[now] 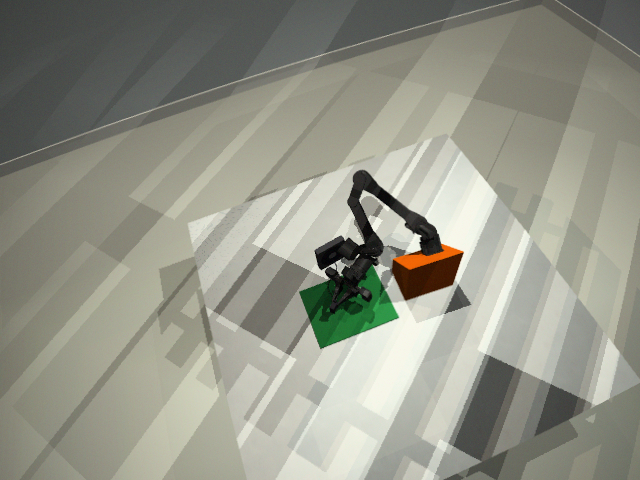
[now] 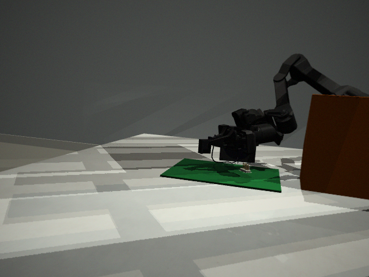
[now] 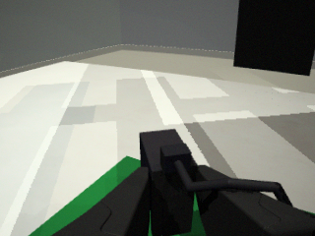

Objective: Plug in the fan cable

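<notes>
The gripper, nearly closed, grips the plug above the board. Toward the board's orange-block side, the header stands bare; lowering the plug tilted or off-line could bend pins, and the cable might snag.
</notes>
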Controlling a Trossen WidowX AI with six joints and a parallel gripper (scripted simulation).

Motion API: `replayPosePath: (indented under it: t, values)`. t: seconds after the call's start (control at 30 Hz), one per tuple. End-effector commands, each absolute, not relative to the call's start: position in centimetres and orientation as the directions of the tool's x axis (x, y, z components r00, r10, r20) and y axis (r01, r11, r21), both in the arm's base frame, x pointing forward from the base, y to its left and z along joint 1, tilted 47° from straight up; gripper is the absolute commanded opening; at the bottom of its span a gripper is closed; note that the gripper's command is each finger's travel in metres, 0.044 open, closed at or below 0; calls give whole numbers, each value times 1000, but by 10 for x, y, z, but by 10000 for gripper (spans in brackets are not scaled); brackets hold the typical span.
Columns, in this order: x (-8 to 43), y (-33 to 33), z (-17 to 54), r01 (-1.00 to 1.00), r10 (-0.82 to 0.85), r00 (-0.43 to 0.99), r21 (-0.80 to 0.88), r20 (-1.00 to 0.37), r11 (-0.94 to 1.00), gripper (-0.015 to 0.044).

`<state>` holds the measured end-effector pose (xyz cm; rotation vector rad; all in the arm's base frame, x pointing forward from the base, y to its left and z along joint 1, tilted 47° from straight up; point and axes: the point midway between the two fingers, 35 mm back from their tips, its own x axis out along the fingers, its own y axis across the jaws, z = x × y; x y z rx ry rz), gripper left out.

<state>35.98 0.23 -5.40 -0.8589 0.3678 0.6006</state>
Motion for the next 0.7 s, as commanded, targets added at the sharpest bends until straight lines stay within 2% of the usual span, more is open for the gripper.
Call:
replayPosePath:
  t: [0.0, 0.67]
  values:
    - [360, 1, -58, -631, 348, 773, -592, -530, 501, 0]
    - [361, -14, -71, -632, 348, 773, -592, -531, 501, 0]
